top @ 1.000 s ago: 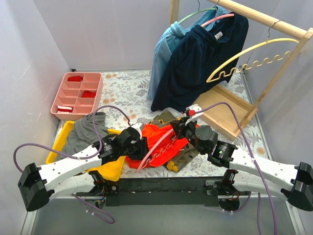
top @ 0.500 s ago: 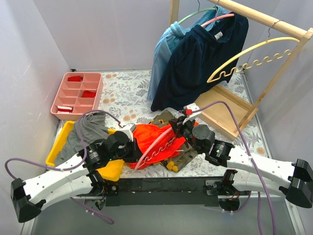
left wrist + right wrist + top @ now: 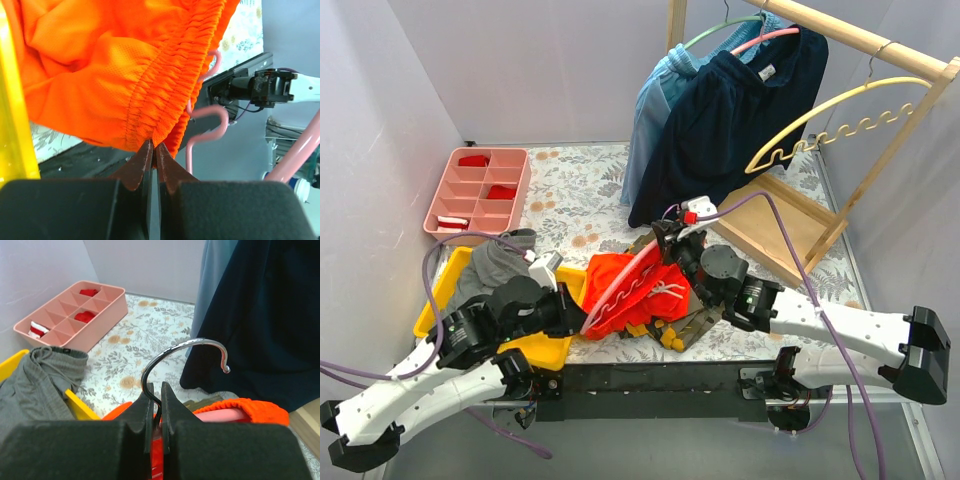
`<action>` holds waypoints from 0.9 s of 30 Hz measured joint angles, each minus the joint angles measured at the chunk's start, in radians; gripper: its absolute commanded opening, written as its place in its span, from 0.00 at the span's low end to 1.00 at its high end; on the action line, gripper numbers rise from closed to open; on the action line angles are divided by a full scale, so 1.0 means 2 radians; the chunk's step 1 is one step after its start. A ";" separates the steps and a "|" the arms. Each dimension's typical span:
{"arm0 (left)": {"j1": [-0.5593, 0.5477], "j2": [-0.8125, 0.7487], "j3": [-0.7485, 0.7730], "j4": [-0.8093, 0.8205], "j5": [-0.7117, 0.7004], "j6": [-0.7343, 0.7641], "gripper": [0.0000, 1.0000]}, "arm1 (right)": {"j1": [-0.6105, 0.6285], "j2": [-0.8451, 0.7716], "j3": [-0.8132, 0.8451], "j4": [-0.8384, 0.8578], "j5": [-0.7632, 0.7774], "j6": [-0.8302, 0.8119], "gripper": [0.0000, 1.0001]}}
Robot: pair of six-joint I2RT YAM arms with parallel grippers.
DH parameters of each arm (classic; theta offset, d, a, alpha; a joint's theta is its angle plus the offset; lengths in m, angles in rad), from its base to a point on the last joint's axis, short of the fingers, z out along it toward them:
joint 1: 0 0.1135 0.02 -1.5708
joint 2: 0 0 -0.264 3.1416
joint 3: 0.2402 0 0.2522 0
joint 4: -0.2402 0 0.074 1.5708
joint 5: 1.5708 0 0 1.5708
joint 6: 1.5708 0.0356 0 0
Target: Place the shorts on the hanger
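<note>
The orange-red shorts (image 3: 638, 290) hang bunched over the pink hanger (image 3: 613, 283), which slants from lower left to upper right above the table's near middle. My left gripper (image 3: 572, 312) is shut on the shorts' elastic waistband (image 3: 170, 95) at its lower edge; the hanger's pink end (image 3: 207, 117) shows just right of my jaws. My right gripper (image 3: 672, 248) is shut on the hanger's metal hook (image 3: 185, 347), holding it upright, with the pink arm (image 3: 220, 416) and orange waistband (image 3: 250, 407) just below and right.
A camouflage garment (image 3: 698, 318) lies under the shorts. A yellow bin (image 3: 546, 346) holds a grey garment (image 3: 492, 268). A pink compartment tray (image 3: 477, 195) sits far left. The wooden rack (image 3: 880, 45) carries navy (image 3: 730, 125) and light blue clothes and a yellow hanger (image 3: 840, 105).
My left arm has drawn back to the left and up, pulling the waistband along the hanger. My right gripper has moved left and farther with the hook, raising that end.
</note>
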 measured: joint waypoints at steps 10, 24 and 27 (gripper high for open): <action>0.000 -0.031 0.045 -0.070 -0.014 -0.016 0.00 | 0.009 0.038 0.037 0.049 0.043 -0.043 0.01; 0.000 -0.024 0.113 -0.119 -0.052 -0.023 0.00 | 0.014 0.030 0.038 0.090 0.050 -0.094 0.01; 0.000 -0.013 0.138 -0.129 -0.052 -0.017 0.00 | 0.014 0.030 0.038 0.099 0.063 -0.097 0.01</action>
